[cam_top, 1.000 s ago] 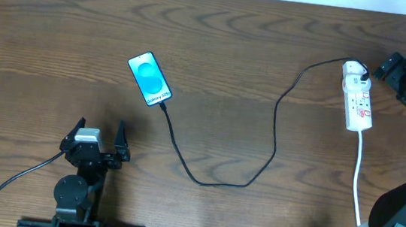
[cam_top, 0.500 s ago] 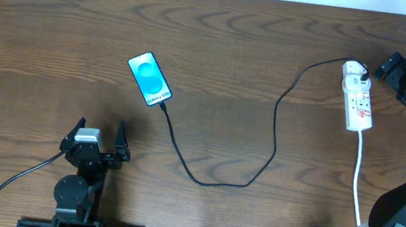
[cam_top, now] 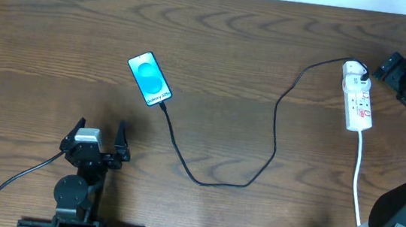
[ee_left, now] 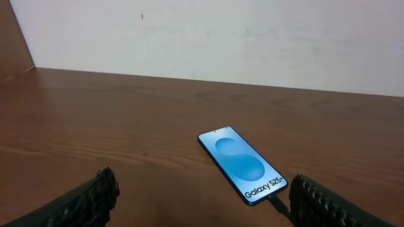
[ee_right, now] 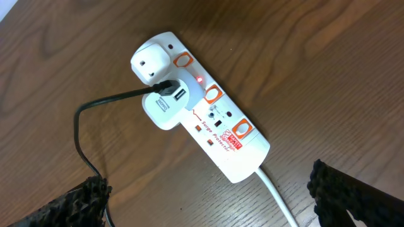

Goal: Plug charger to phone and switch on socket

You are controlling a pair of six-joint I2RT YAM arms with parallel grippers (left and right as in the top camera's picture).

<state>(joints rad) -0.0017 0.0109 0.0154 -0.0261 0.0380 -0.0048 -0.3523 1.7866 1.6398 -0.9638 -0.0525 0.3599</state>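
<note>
Soft, even light falls from above. The wooden table (cam_top: 233,41) has a dull sheen and only faint, short shadows. The phone (cam_top: 149,78) screen glows bright blue. The white socket (ee_right: 227,135) looks crisp, while the dark fingers (ee_left: 88,202) in the wrist views' lower corners are blurred.

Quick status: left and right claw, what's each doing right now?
Left claw: open, holding nothing.
Right claw: open, holding nothing.

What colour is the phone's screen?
The phone has a bright blue screen with a deeper blue shape on it. The left wrist view shows it best.
</note>
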